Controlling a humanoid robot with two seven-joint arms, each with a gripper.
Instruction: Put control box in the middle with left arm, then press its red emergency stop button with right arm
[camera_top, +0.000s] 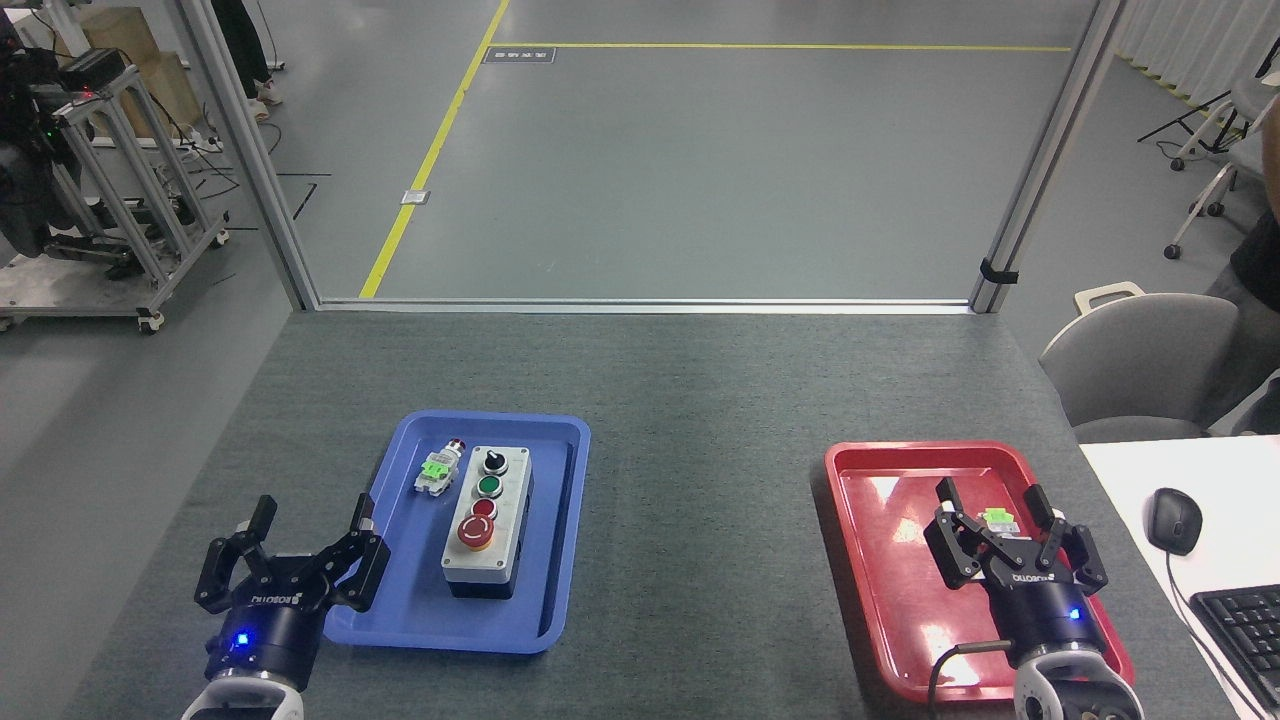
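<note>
**Grippers poised, control box not yet moved**

Claws spread wide, the left gripper (290, 560) hovers at the blue tray's (400, 610) near-left corner, empty. The control box (487, 522) lies right of those jaws, inside the tray, emergency stop button (476, 532) nearest. Over the red tray (880, 560), the right gripper (1015, 540) waits, jaws apart. Bare tabletop (700, 520) between the trays awaits the box.

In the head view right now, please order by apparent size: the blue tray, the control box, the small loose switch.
1. Blue tray, clearly largest.
2. Control box, standing inside the tray.
3. Small loose switch, beside the box, smallest.
</note>
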